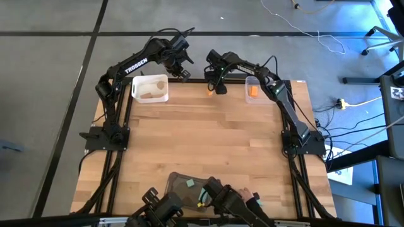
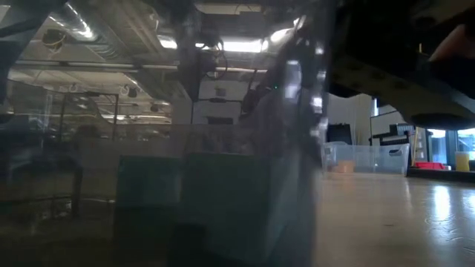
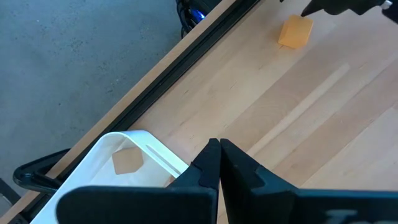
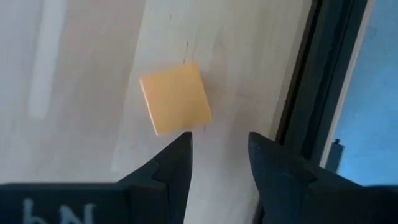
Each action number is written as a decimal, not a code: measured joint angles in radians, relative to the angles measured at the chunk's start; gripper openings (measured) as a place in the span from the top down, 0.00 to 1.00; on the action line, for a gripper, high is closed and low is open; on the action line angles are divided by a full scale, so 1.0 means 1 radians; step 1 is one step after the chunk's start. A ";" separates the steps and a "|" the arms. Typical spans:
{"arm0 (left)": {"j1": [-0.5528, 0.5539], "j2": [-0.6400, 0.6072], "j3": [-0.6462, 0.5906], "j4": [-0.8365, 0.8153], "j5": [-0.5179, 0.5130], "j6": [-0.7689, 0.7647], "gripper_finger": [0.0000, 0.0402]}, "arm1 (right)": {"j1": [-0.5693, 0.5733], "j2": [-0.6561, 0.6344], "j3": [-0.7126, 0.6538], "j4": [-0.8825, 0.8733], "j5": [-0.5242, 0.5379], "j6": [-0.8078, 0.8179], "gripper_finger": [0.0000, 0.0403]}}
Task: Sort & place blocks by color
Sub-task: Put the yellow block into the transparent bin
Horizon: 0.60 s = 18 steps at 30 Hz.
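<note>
Sorting is being judged nearly done: pale blocks (image 1: 151,89) are lying in the white tray (image 1: 136,94), orange in the clear tray (image 1: 248,93). One orange cube (image 4: 175,98) is lying loose at the bench's (image 1: 208,145) far edge, just beside the right pincer (image 4: 219,155), whose fingers are standing apart and empty. The left pincer (image 3: 219,163) is being held together, idle, raised beside the white tray.

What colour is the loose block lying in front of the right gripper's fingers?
Orange. The block shows best in the right wrist view, lying on the table just beyond the right gripper.

White tray (image 1: 136,86), clear tray (image 1: 247,82) at the far edge — perhaps a dark tray (image 1: 173,184) nearest.
</note>
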 joint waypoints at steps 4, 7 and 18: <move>0.000 0.000 0.000 0.000 0.000 0.000 1.00 | 0.000 0.000 0.000 0.000 -0.013 0.006 0.61; 0.000 0.000 0.000 0.000 0.000 0.000 1.00 | 0.000 0.000 0.000 -0.009 -0.023 0.007 0.61; 0.000 0.000 0.000 0.000 0.000 0.000 1.00 | 0.012 0.000 0.023 -0.103 -0.040 -0.107 0.61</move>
